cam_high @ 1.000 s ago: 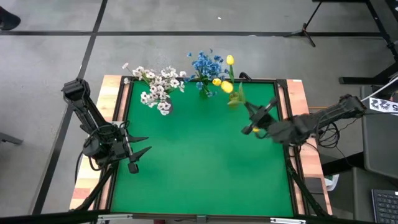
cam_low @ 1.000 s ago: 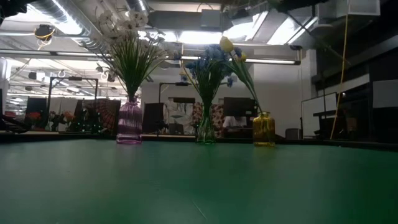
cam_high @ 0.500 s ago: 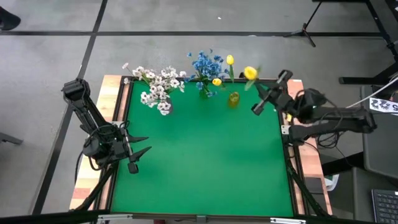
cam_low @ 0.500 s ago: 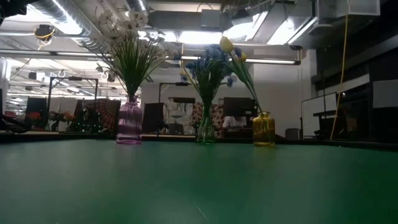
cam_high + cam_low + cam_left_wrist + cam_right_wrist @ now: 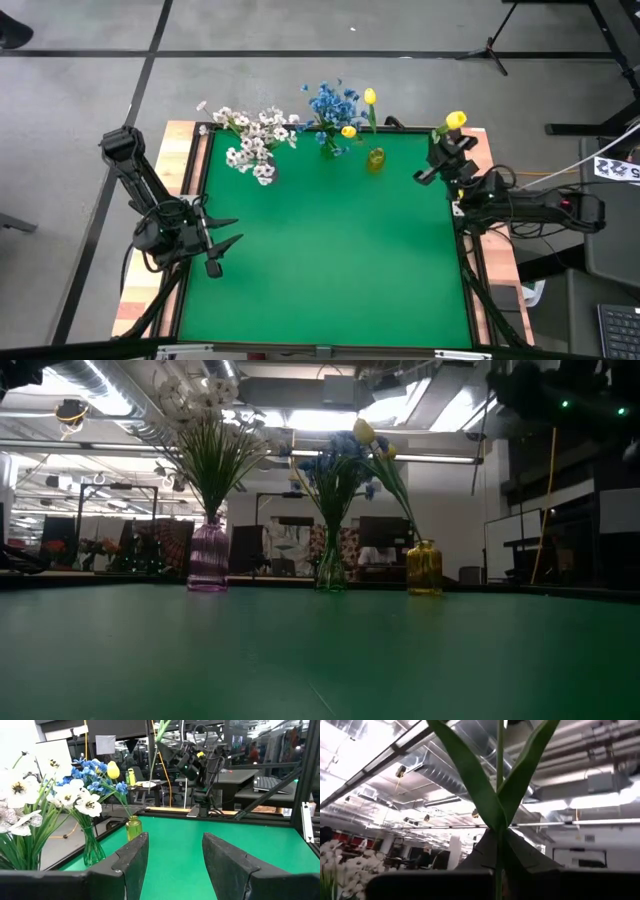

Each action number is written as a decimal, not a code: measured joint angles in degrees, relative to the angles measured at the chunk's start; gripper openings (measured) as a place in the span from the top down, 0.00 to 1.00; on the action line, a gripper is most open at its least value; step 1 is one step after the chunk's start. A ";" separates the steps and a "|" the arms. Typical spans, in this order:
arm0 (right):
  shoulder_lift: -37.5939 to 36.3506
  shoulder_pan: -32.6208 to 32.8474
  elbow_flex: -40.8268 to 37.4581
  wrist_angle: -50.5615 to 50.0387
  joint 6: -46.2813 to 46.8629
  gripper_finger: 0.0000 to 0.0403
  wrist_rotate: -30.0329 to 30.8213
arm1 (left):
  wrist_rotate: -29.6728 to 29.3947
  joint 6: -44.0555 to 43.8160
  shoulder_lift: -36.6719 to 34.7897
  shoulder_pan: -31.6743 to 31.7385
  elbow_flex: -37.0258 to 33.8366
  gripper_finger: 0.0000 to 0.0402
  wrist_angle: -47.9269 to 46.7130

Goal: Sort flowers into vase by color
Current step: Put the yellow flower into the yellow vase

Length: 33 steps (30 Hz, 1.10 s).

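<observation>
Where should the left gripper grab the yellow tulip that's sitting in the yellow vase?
Probably on the bare stem under the yellow tulip, above the yellow vase rim, coming from the open table side and pulling up. The bud is soft, blue flowers crowd behind it, and its stem stands in the yellow vase. Left gripper waits open.

Yellow tulip (image 5: 499, 795) bloom cut off above; right pincer (image 5: 500, 865) tips hidden.

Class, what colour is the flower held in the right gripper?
Yellow: the flower in the right gripper shows best in the high view.
</observation>
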 joint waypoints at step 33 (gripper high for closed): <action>35.25 -8.64 13.39 1.24 13.56 0.97 -4.04 | -1.85 -1.04 -0.02 0.00 -0.01 0.55 -0.03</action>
